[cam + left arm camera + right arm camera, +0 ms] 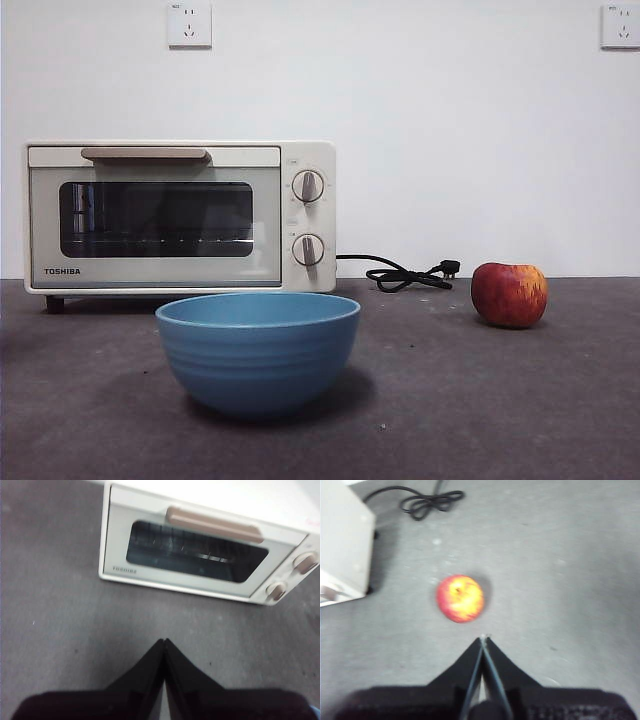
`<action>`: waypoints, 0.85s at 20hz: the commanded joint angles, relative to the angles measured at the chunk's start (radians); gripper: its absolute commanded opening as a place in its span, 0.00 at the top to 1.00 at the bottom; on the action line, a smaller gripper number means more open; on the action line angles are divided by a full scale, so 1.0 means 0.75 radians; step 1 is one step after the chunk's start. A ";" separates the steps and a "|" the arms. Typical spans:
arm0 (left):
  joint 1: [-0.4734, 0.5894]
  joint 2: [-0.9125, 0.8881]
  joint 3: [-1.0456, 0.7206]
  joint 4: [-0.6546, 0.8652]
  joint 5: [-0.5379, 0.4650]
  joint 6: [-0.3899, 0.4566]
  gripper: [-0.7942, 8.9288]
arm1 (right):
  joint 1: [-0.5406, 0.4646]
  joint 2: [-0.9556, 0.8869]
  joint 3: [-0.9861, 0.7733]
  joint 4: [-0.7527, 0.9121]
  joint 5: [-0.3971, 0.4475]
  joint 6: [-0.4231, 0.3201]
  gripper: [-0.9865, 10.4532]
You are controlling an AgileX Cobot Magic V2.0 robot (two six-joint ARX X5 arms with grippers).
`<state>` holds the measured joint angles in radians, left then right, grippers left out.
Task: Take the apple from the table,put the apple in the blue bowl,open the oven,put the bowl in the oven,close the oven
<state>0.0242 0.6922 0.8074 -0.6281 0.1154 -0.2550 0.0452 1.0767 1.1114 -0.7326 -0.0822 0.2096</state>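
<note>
The red, yellow-streaked apple (509, 294) rests on the dark grey table (480, 400) at the right. In the right wrist view the apple (460, 598) lies a short way beyond my right gripper (483, 639), which is shut and empty. The blue bowl (257, 350) stands empty in the middle front. The cream oven (180, 215) sits behind it at the left with its door closed. My left gripper (164, 642) is shut and empty, hovering over the table before the oven (200, 550). Neither arm shows in the front view.
The oven's black cord (410, 275) lies coiled on the table between oven and apple, also seen as the cord (422, 502) in the right wrist view. A white wall with two sockets stands behind.
</note>
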 commanded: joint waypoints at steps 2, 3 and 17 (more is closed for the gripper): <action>0.001 0.163 0.167 -0.184 0.002 0.018 0.92 | 0.002 0.130 0.086 -0.004 -0.136 -0.058 0.91; 0.001 0.207 0.208 -0.226 0.018 0.040 0.92 | 0.003 0.168 0.112 -0.007 -0.171 -0.069 0.91; -0.036 0.394 0.280 -0.399 0.266 0.129 0.92 | 0.160 0.831 0.604 -0.183 -0.074 -0.189 0.27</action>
<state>-0.0006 0.9867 1.0157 -0.9276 0.3099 -0.1764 0.1646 1.6905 1.5639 -0.8696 -0.1406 0.0837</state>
